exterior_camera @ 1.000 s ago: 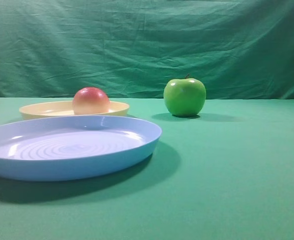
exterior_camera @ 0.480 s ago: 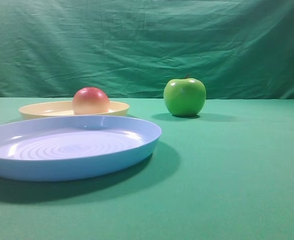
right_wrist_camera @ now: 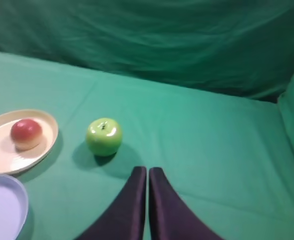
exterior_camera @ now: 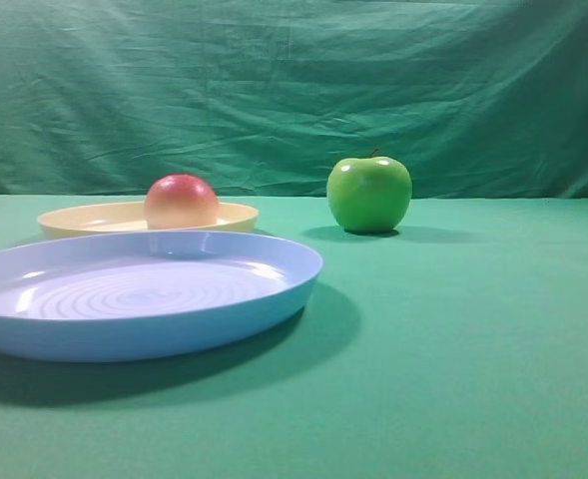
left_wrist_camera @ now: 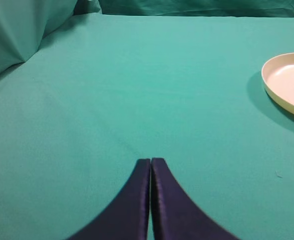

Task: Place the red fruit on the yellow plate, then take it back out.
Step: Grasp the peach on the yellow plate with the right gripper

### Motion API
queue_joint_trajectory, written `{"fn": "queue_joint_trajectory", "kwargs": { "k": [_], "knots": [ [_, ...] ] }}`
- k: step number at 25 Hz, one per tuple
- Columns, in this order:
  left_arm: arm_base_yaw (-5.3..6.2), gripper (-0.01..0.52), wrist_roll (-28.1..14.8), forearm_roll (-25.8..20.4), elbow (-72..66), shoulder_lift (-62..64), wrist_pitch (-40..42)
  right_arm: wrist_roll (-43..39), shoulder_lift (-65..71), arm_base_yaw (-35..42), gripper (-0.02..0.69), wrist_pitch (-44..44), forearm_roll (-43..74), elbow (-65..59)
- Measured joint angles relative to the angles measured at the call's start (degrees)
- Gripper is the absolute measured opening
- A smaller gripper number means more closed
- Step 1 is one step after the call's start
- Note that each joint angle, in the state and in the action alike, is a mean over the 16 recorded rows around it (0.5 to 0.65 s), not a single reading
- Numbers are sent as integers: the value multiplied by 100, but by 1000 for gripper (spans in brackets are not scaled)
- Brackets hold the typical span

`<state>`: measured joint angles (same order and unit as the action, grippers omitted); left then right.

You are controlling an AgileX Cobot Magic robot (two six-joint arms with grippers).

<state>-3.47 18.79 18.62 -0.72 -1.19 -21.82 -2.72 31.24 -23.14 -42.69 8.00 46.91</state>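
A round, smooth red fruit (exterior_camera: 181, 201), red on top and fading to peach-yellow below, sits inside a shallow, pale cream-yellow plastic plate (exterior_camera: 229, 215) with a low rim, toward the plate's middle. In front of it in the high view lies a larger light blue plastic plate (exterior_camera: 274, 289) with a ringed centre. A glossy green apple (exterior_camera: 369, 194) stands apart to the right on the green cloth-covered desk (exterior_camera: 473, 349).

The left claw (left_wrist_camera: 150, 161) is closed with its dark fingers pressed together, holding nothing, above bare cloth, the cream plate's edge off to its right. The right claw (right_wrist_camera: 147, 170) is likewise closed and empty, near the green apple and well apart from the fruit.

The fruit looks firm, light and slick-skinned, likely to roll or slip. A hold across its widest middle, fingers on opposite sides, seems safest; the low rim leaves room.
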Motion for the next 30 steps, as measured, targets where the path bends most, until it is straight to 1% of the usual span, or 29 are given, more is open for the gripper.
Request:
{"fn": "queue_joint_trajectory", "kwargs": {
  "k": [6, 13, 21, 30],
  "knots": [
    [0, 0, 0, 0, 0, 0, 0, -13, -941, 772, 0, 611, -104, -993],
    [0, 0, 0, 0, 0, 0, 0, -24, -1961, 1352, 0, 1072, -275, -2165],
    [0, 0, 1, 0, 0, 0, 0, -31, -2838, 1765, 0, 1524, -423, -3465],
    [0, 0, 7, 0, 0, 0, 0, 58, -3181, 1964, 0, 1708, -594, -4439]
  ]
}}
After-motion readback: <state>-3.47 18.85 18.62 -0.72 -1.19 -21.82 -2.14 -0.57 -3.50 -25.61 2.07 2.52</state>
